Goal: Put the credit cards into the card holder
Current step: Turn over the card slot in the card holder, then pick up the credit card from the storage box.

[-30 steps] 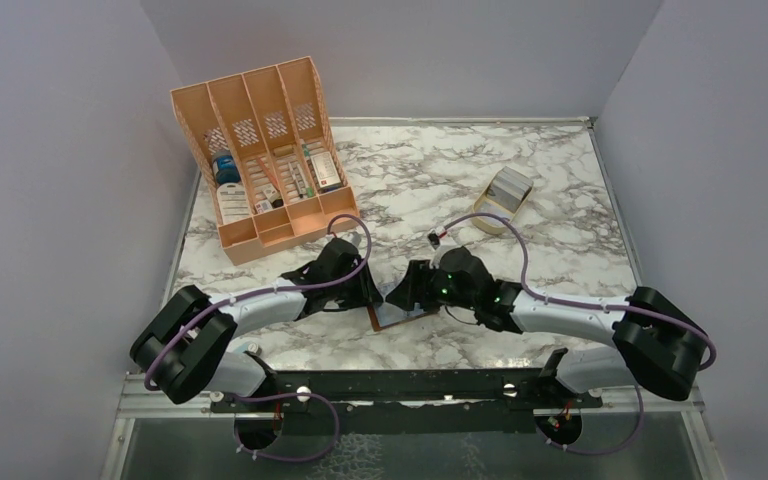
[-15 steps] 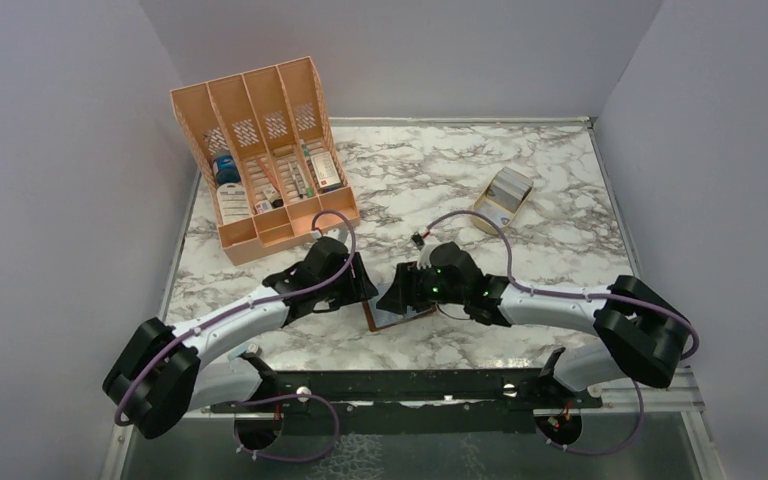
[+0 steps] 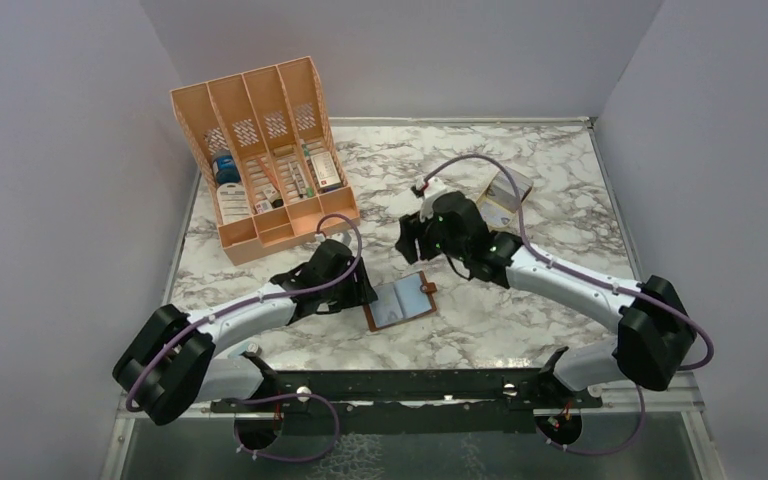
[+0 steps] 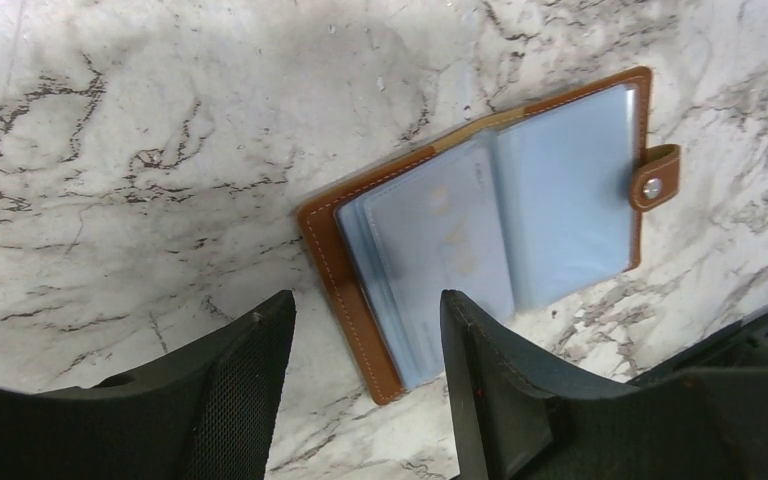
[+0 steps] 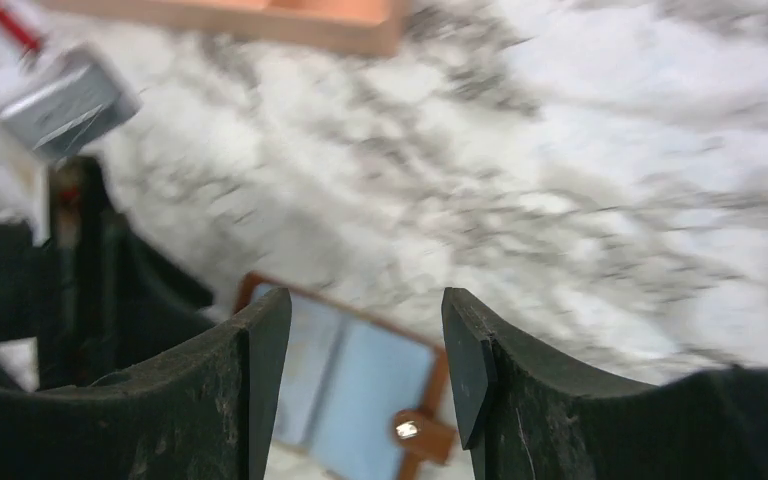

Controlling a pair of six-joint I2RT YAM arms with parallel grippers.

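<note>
The brown leather card holder [image 3: 400, 303] lies open on the marble, its bluish sleeves up and its snap tab to the right. In the left wrist view the card holder [image 4: 490, 225] lies just ahead of my open, empty left gripper [image 4: 365, 330], whose right finger is over its near corner. From above, my left gripper [image 3: 357, 288] sits at its left edge. My right gripper [image 3: 412, 243] hovers behind it, open and empty, and looks down on the card holder [image 5: 355, 370]. The credit cards [image 3: 513, 183] stand in a tan wooden stand, partly behind the right arm's cable.
The orange slotted organiser [image 3: 260, 150] with small boxes and bottles stands at the back left; its edge [image 5: 260, 15] shows in the blurred right wrist view. The left arm [image 5: 70, 260] is at that view's left. Walls close in the table's sides and back.
My right gripper has lifted off the card holder and moved back and up towards the stand. The card holder now lies uncovered and open. My left gripper stays at its left edge.
</note>
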